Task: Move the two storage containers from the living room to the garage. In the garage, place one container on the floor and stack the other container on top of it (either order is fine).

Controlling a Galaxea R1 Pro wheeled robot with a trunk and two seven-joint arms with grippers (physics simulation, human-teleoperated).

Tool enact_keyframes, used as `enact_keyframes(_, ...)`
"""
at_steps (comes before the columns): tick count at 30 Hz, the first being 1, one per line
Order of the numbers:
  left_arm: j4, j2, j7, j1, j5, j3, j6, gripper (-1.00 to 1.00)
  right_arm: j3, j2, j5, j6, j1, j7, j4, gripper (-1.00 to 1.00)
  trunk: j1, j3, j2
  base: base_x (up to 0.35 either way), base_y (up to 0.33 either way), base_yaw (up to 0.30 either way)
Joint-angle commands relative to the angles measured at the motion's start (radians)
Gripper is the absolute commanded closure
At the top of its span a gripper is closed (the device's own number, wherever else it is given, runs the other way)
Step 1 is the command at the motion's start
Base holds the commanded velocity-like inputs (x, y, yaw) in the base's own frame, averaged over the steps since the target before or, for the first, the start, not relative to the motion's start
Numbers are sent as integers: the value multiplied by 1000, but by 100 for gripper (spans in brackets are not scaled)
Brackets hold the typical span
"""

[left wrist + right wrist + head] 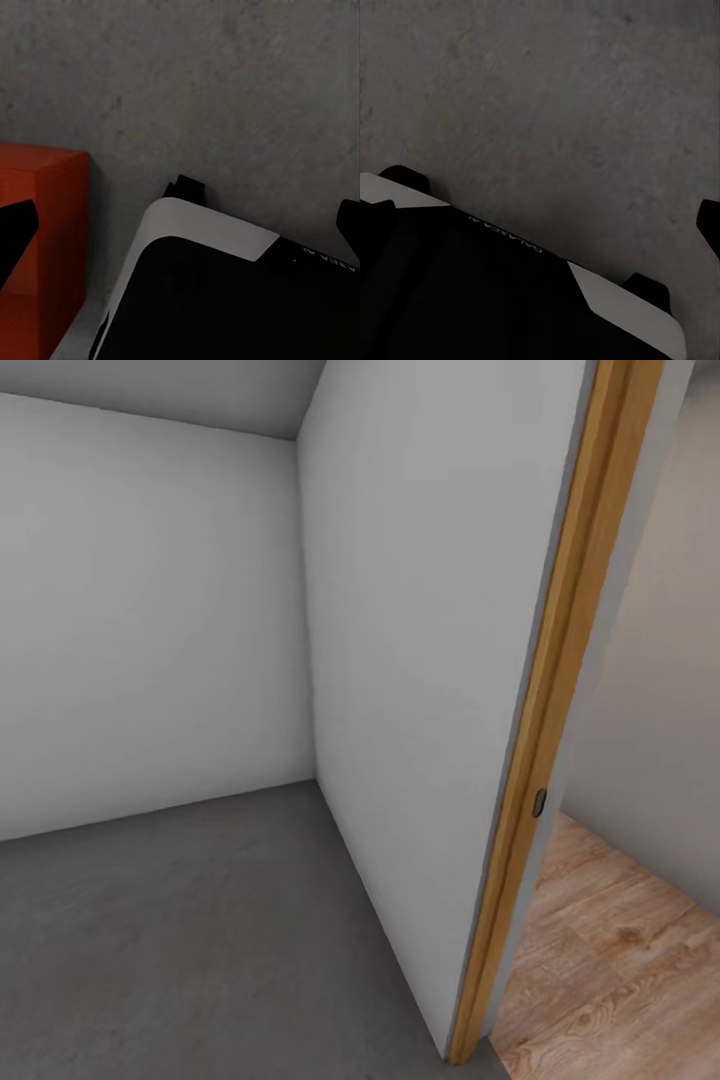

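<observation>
One orange-red storage container (41,247) shows in the left wrist view, its corner and a low wall standing on the grey concrete floor (225,90) beside my black and white base (225,300). My left gripper (180,225) hangs above the floor, open, with its dark fingertips (15,229) far apart at the picture's two edges; one fingertip overlaps the container's wall and nothing sits between them. My right gripper (540,225) is over bare concrete (547,97), open and holding nothing, with one fingertip (710,225) at the edge. The other container is out of view.
The head view faces a garage corner with white walls (150,640) and concrete floor (200,940). A wood-edged door frame (545,710) stands at the right, and light wood-plank flooring (610,970) lies beyond it.
</observation>
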Motion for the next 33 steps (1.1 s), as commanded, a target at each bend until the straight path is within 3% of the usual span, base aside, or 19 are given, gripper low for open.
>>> enact_keyframes(1,1,0,2,-1,1,5,1,-100,7,0,0,-8,-2,0,4,-100,0,-1,-1,107,48,0)
enact_keyframes(10,6,-1,2,-1,-5,-1,0,-100,8,2,5,-8,-2,-1,8,-100,0,-1,-1,13,6,-35)
enact_keyframes(33,6,-1,2,-1,-4,-1,0,-100,7,2,5,-8,-2,-1,8,-100,0,14,-1,0,0,-260)
